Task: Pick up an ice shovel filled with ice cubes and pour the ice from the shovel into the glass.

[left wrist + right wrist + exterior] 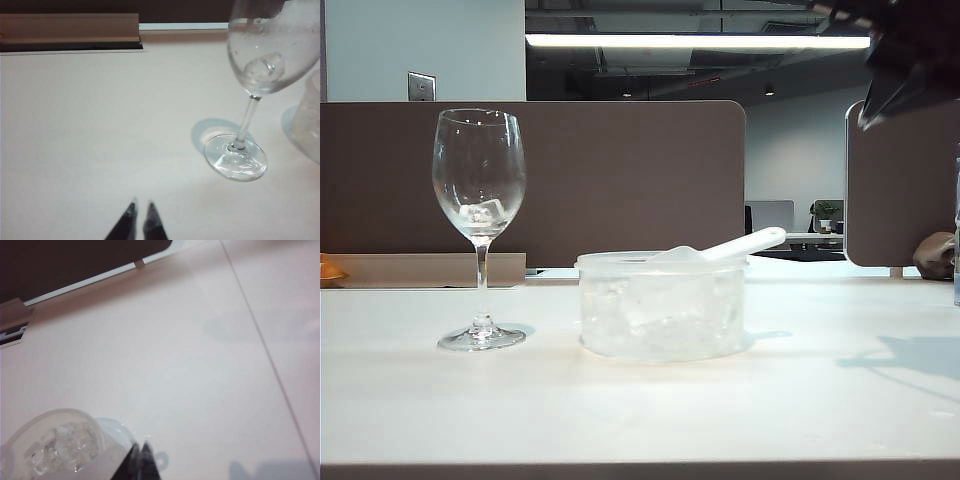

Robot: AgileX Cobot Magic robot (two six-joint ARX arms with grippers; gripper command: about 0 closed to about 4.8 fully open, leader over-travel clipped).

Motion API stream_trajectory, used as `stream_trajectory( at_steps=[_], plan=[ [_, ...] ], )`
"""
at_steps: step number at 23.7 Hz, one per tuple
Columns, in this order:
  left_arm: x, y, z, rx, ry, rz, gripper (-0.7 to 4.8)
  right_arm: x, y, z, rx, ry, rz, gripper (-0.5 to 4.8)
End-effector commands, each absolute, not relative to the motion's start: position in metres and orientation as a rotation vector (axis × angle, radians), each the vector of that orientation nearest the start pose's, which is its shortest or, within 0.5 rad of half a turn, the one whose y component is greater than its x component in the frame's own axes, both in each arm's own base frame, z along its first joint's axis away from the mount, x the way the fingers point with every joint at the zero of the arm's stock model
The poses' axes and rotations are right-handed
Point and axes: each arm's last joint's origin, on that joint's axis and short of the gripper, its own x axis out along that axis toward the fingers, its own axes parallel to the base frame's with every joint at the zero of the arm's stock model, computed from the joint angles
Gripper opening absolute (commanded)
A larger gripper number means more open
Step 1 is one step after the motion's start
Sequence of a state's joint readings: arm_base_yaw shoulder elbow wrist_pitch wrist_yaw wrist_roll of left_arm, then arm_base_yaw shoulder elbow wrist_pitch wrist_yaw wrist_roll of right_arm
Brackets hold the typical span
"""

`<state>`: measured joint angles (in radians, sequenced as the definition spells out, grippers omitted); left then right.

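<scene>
The small translucent white plastic ice shovel (720, 250) lies across the rim of a squat round clear plastic tub (663, 310) at the middle of the white desk (640, 410), handle slanting up to the right, the tub packed with small whitish ice cubes (60, 450). Left of the tub stands the tall clear stemmed wine glass (479, 225), upright, with ice in its bowl. The left claw (141, 209) is pressed together and empty over bare desk near the glass's foot; the right claw (141, 452), fingers also together and empty, hangs high at the right.

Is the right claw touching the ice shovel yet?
Apart. The exterior view shows the right claw, shut, high at upper right, with clear open space between it and the ice shovel resting in the tub.
</scene>
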<state>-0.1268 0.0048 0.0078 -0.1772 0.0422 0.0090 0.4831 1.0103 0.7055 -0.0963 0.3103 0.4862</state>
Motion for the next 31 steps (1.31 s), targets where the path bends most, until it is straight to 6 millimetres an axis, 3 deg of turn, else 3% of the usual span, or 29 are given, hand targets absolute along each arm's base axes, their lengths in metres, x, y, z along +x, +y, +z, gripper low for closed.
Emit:
stream_trajectory(
  at_steps=[1,10,22,31],
  plan=[
    [0.095,-0.013,0.148,0.018,0.176,-0.171,0.29,0.188,0.089,0.285,0.226,0.352,0.107,-0.01],
    [0.095,-0.013,0.148,0.018,0.176,-0.171,0.29,0.153,0.07,0.293,-0.04,0.335,0.15,-0.01],
    [0.095,-0.011,0.148,0.016,0.176,-0.153,0.29,0.097,0.04,0.255,0.017,0.231,0.152,-0.01],
    [0.096,-0.004,0.149,0.01,0.176,-0.076,0.29,0.075,0.029,0.236,-0.003,0.194,0.158,-0.01]
  ],
)
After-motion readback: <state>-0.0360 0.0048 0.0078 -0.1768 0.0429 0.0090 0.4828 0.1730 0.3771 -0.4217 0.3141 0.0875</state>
